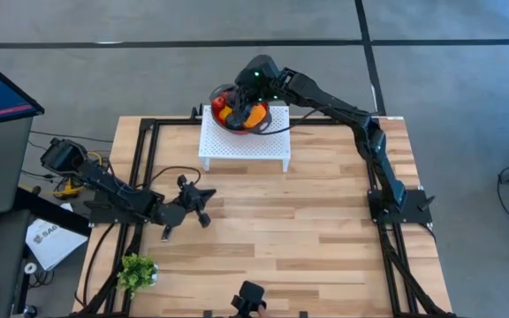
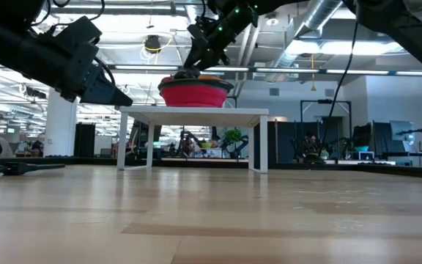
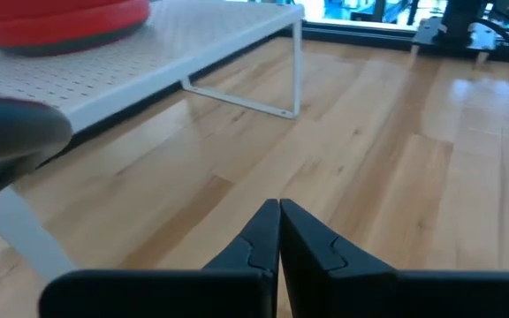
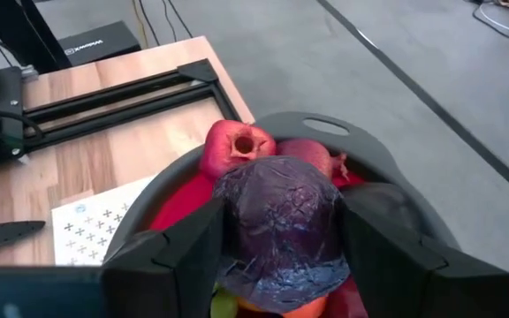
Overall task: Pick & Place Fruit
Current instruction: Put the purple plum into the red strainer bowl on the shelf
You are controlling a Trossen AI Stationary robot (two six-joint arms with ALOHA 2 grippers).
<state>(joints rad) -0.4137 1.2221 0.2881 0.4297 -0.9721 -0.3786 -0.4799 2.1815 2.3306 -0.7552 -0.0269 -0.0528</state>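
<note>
R hand [image 4: 279, 231] reaches for purple fruit [image 4: 279, 221]; wrist-cam only.

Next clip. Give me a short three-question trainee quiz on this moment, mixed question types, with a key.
1. True or false: the right gripper reaches for a dark purple fruit in the red bowl.
2. Where does the bowl stand? A) on the bare table B) on the white rack C) on the floor
3. Fill in: the left gripper, low over the table near the rack, has its fingers ____.

Key: 1 true; 2 B; 3 shut
</note>
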